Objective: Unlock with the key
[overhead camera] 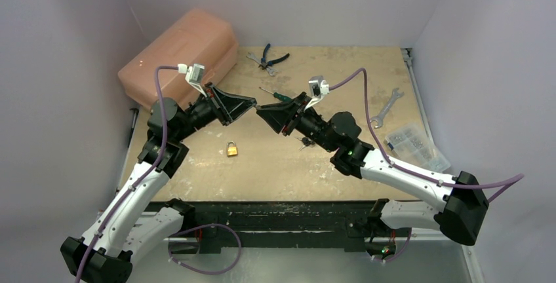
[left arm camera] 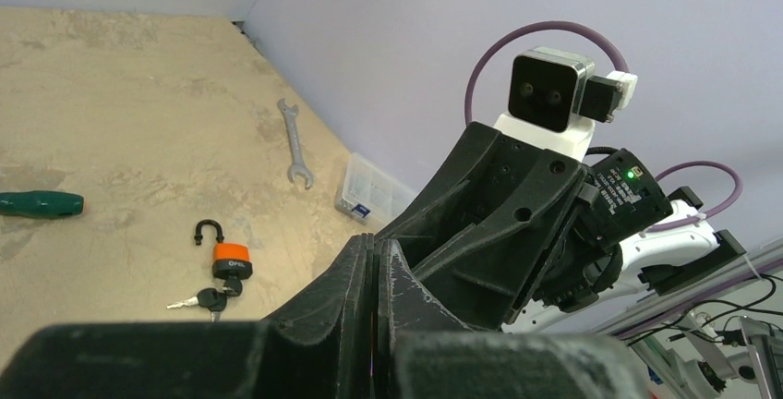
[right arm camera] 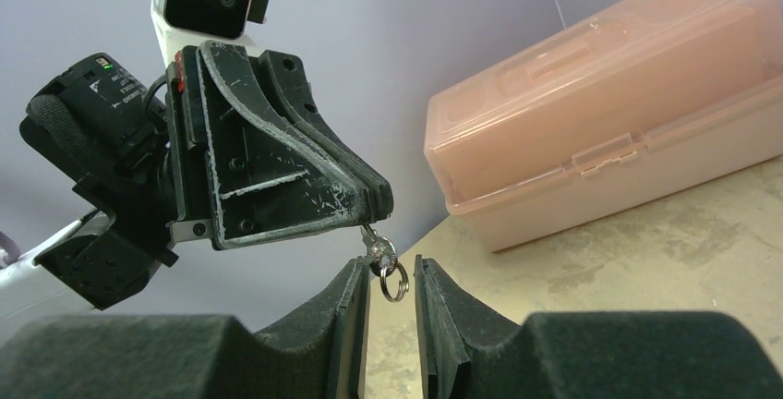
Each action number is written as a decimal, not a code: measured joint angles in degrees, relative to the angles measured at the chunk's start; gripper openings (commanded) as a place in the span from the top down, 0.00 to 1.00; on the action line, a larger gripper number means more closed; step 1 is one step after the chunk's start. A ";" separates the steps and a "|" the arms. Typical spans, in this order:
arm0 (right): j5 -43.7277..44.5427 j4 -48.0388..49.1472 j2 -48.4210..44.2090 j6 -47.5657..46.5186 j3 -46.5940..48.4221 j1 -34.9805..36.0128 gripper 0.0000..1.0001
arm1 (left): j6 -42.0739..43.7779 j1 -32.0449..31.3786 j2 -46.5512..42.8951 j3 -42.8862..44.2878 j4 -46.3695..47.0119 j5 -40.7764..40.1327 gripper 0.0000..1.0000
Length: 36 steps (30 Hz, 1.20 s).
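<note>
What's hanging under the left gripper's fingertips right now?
A small key end and its split ring hang below the shut left gripper, between the right gripper's open fingers. The rest of the key is covered by the left gripper's pads.

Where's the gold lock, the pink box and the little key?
gold lock (overhead camera: 232, 149), top view, on its brass body.
pink box (right arm camera: 600, 122), right wrist view, on its lid.
key (right arm camera: 379, 251), right wrist view, on its hanging end.

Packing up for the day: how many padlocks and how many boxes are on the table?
Padlocks: 2 (brass padlock, orange padlock)
Boxes: 2 (pink toolbox, clear parts box)
Total: 4
</note>
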 measured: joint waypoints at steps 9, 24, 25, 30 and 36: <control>-0.46 0.76 0.02 0.22 0.31 0.00 0.74 | -0.61 0.02 -0.07 0.00 1.29 0.42 1.00; -1.40 1.25 0.04 0.44 0.66 0.00 0.86 | -0.68 0.02 -0.17 -0.02 2.43 1.18 1.00; -1.42 1.22 0.04 0.50 0.66 0.00 0.90 | -0.68 0.02 -0.17 -0.02 2.47 1.18 1.00; -1.51 1.42 0.04 0.90 0.66 0.00 0.96 | -0.66 0.04 -0.42 -0.02 2.82 1.18 1.00; -1.81 1.64 0.04 1.11 0.66 -0.02 1.00 | -0.63 0.04 -0.50 -0.13 2.91 1.25 1.00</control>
